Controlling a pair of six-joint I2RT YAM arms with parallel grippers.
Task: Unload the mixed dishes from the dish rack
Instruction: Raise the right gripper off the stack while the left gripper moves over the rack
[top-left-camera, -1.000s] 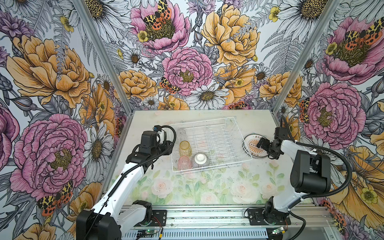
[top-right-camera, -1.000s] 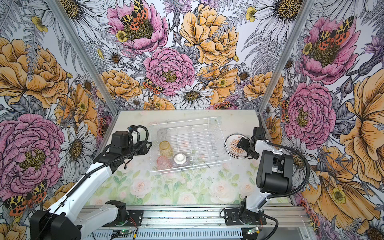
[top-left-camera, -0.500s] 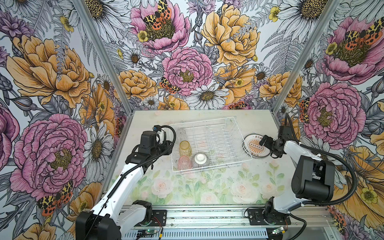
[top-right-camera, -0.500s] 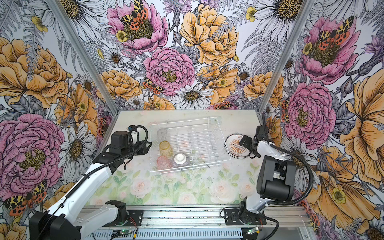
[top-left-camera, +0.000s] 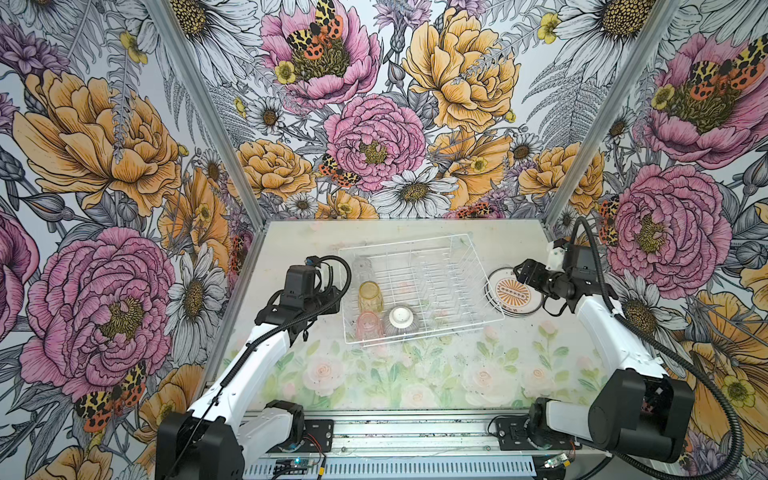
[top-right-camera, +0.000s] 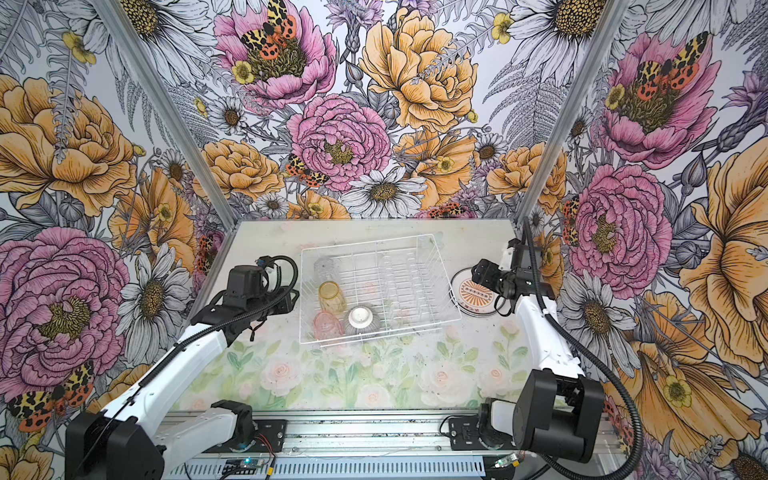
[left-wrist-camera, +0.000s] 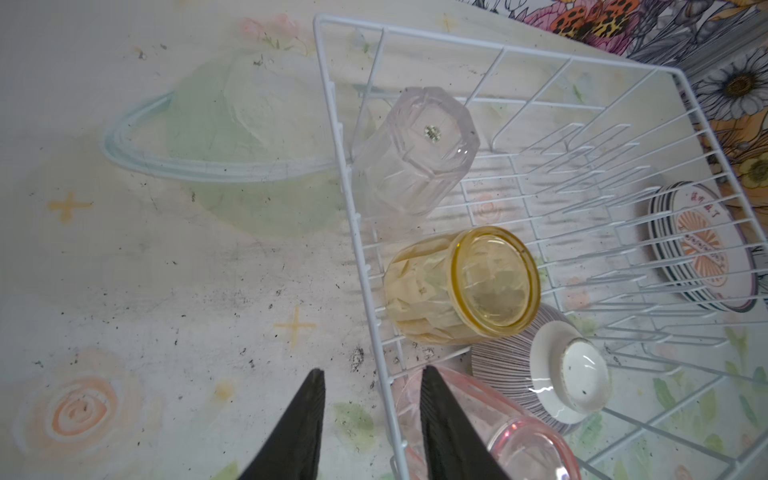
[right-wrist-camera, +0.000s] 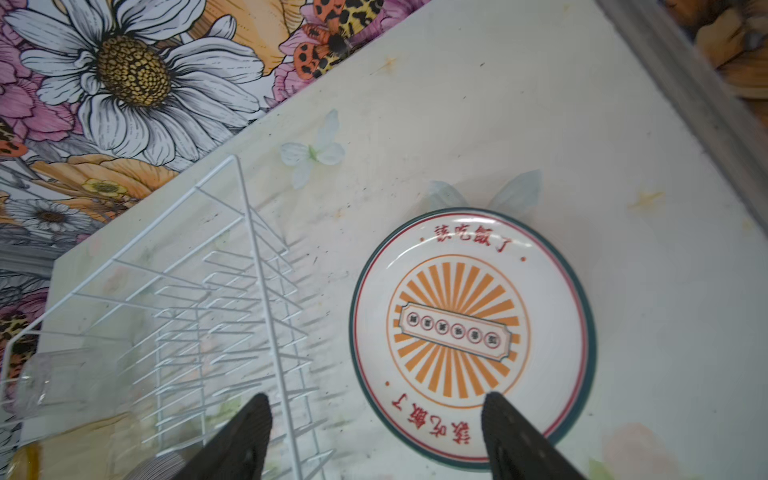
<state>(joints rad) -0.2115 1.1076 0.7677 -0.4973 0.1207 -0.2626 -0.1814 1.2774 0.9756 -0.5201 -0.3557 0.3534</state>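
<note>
While plates (top-left-camera: 513, 293) lie stacked on the bench (top-left-camera: 415, 374) right of the rack (top-left-camera: 405, 242), clear tumbler (left-wrist-camera: 415, 153), amber tumbler (left-wrist-camera: 457, 286), pink tumbler (left-wrist-camera: 511, 424) and bowl (left-wrist-camera: 540, 374) sit in its left end | left end effector (left-wrist-camera: 370, 372) half-spread, empty, beside pink tumbler | right end effector (right-wrist-camera: 376, 397) spread, empty, above plates | judged step: glassware; next: straddle one tumbler, then close.

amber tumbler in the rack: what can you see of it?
The amber tumbler is translucent yellow-orange glass with faceted sides and a thick ring at the round end facing up; rim or base, I cannot tell. It stands on end on the rack's grid floor by a side wall, between the clear tumbler and pink tumbler, close to the striped bowl; contact unclear.
</note>
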